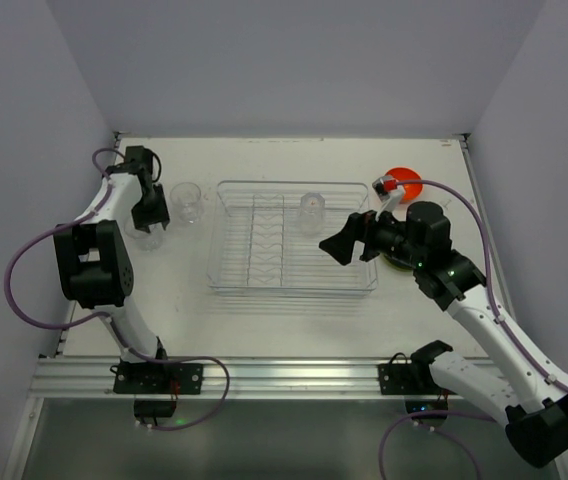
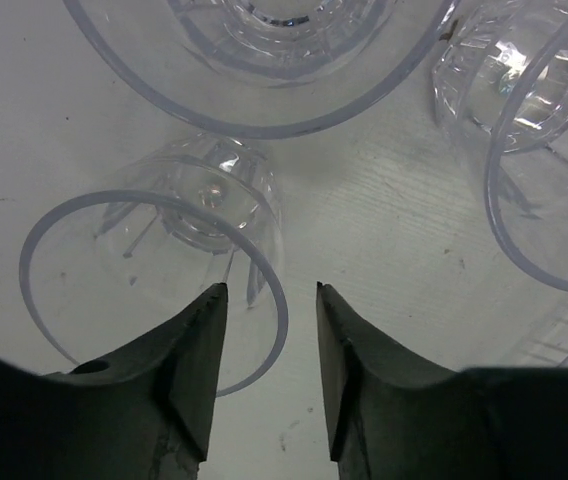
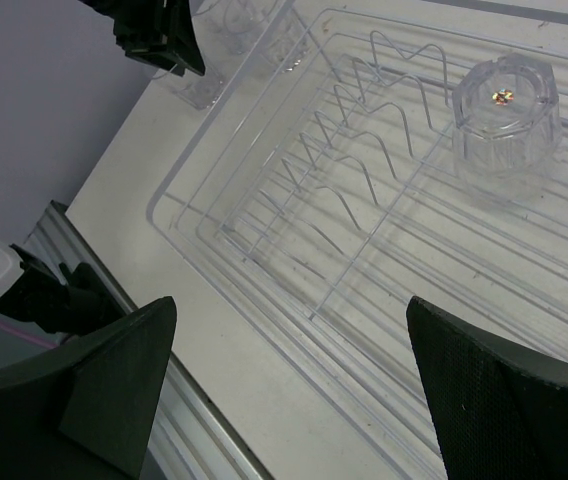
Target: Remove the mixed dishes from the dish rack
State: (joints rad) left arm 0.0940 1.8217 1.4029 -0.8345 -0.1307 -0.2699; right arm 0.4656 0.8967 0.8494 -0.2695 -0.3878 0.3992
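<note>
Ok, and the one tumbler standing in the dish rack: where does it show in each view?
Top external: the tumbler stands right of centre, in the far right part of the dish rack.
Left wrist: not in it.
Right wrist: upper right, on the dish rack floor.
Shared landmark: the zigzag wire dividers, just left of the tumbler in both of those views.

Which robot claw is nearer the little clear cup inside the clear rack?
Right. The right gripper hovers beside the small clear tumbler in the clear plastic dish rack; the left gripper is outside the rack's left end.
</note>
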